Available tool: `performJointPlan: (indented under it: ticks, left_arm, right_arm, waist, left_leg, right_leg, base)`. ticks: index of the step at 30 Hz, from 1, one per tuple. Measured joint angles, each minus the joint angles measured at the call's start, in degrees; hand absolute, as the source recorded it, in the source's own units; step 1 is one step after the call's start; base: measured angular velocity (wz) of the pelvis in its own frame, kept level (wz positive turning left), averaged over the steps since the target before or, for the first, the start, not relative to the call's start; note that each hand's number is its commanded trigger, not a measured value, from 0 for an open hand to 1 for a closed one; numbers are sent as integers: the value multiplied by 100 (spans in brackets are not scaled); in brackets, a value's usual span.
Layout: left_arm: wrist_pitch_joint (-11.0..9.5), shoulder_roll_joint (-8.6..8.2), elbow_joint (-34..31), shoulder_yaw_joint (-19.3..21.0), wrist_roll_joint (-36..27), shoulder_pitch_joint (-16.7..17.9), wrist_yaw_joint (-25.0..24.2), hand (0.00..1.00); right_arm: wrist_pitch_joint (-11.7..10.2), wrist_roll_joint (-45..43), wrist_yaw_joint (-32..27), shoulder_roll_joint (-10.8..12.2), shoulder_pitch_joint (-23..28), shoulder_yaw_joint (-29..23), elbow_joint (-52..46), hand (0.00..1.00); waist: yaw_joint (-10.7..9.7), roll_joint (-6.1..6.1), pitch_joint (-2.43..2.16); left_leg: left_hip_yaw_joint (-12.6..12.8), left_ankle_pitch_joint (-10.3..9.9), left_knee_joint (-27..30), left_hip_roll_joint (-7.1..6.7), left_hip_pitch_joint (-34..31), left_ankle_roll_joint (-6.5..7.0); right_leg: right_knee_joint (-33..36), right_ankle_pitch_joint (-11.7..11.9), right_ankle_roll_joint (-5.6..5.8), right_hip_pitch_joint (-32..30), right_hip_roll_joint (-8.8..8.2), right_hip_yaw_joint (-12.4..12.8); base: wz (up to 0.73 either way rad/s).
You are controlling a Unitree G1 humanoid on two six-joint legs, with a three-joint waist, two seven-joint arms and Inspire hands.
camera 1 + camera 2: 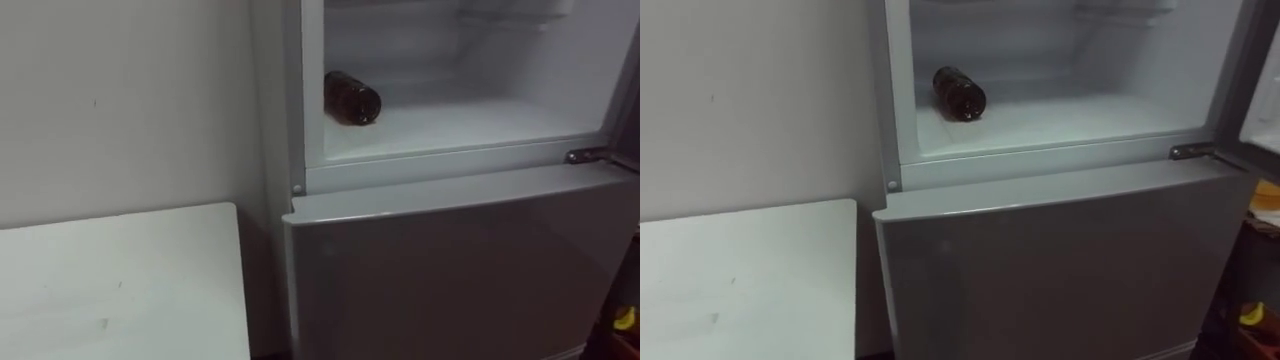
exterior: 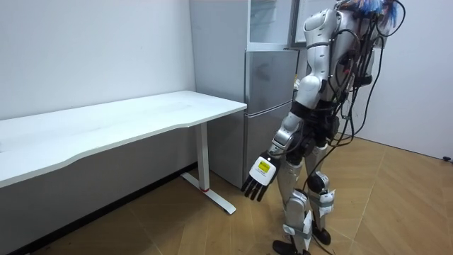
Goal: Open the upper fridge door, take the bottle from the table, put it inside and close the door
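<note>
The dark brown bottle (image 1: 351, 98) lay sideways by the left wall of the grey fridge's white upper compartment (image 1: 480, 125). The left hand (image 2: 258, 177) hung empty, fingers loosely straight. Closing up gently seemed wise, lest the bottle roll.

Nothing legible is showing anywhere: the dark bottle (image 1: 352, 98) lying in the upper fridge (image 1: 470, 125) is presenting no readable label, and the yellow-and-white tag on the left hand (image 2: 258, 178) is appearing too small to read.

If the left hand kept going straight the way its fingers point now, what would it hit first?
The left hand hangs open beside the robot, fingers pointing down and slightly toward the room view's left. Going straight on, it would most likely meet the floor first. Nothing seems to lie between, though depth is unclear.
</note>
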Motion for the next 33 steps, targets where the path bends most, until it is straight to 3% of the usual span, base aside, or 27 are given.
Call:
performJointPlan:
  ticks: [4, 7, 10, 20, 33]
  left_arm:
    - [-69, -4, -1, -7, -2, 17, -2, 0]
    - [-262, -4, 123, -11, -1, -2, -3, 0]
    - [-307, -1, 281, -12, -1, 5, 1, 0]
    - [-431, -18, 558, 0, 6, 0, 5, 0]
    - [-704, -63, 668, 43, 60, -72, -327, 0]
  right_arm:
    - [-35, -322, -66, -117, 0, 5, -415, 0]
    - [-24, -954, -68, -224, -68, 27, -816, 0]
    - [-26, -1388, -66, -525, -135, 27, -1120, 0]
    - [153, -1663, -386, -542, -133, 78, -1303, 0]
    - [159, -1928, -910, -537, -157, 327, -1489, 0]
  waist:
    - [12, 16, -12]
    - [24, 19, -12]
    - [19, 5, -9]
    - [53, -15, 2]
    - [95, -76, 38]
  left_leg:
    - [-2, 2, -10, -2, -27, 0]
    - [15, 3, -6, 1, -13, -1]
    - [27, 2, -3, 2, -53, -2]
    - [41, 1, -15, -6, -62, -1]
    - [138, 2, -30, 3, -69, -1]
  right_leg:
    - [8, 0, 0, -44, 1, 14]
    - [14, 0, 0, -57, 7, 17]
    - [16, 1, -1, -94, 7, 29]
    - [32, -6, 7, -99, 5, 73]
    - [94, -13, 2, -227, 4, 127]
  base:
    - [-1]
    - [0]
    - [0]
    - [0]
    - [-3]
